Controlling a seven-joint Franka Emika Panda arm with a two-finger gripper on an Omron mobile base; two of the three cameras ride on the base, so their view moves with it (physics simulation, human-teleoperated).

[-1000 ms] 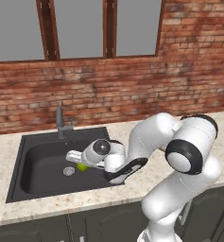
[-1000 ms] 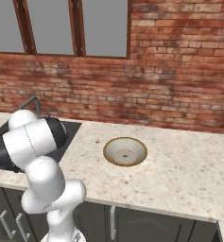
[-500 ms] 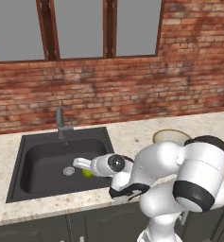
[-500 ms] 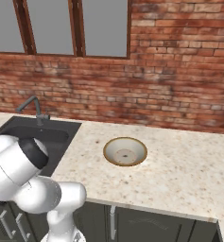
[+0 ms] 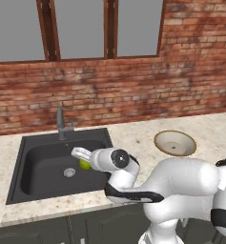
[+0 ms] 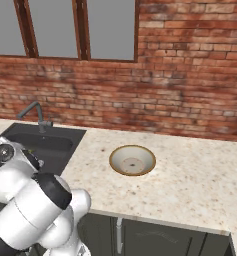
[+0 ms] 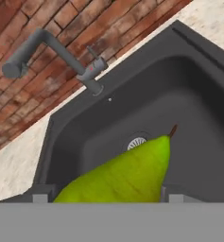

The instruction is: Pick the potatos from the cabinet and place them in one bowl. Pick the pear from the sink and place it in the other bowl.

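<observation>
One pear (image 7: 125, 172) sits gripped in the claw (image 5: 81, 157), above the sink (image 5: 43, 164) near the drain (image 5: 69, 172). Since a second ago the arm has swung lower, uncovering the cream bowl (image 5: 175, 143) on the desk at three o'clock, probably its destination.

Kitchen fixtures: wall, windows, counter, lower cabinets.

Red brick wall (image 5: 109, 90) runs the full width behind the counter, mortar lines pale. Windows (image 5: 81, 28) set high in the brick, dark brown wooden frames, grey panes, upright mullions between them. Speckled beige stone countertop (image 6: 190, 180) meets the foot of the brick wall and extends well to the right. Dark grey base cabinet doors (image 6: 155, 237) sit below the counter edge, one thin silver handle (image 6: 118, 235) standing upright near the top of a door.
</observation>
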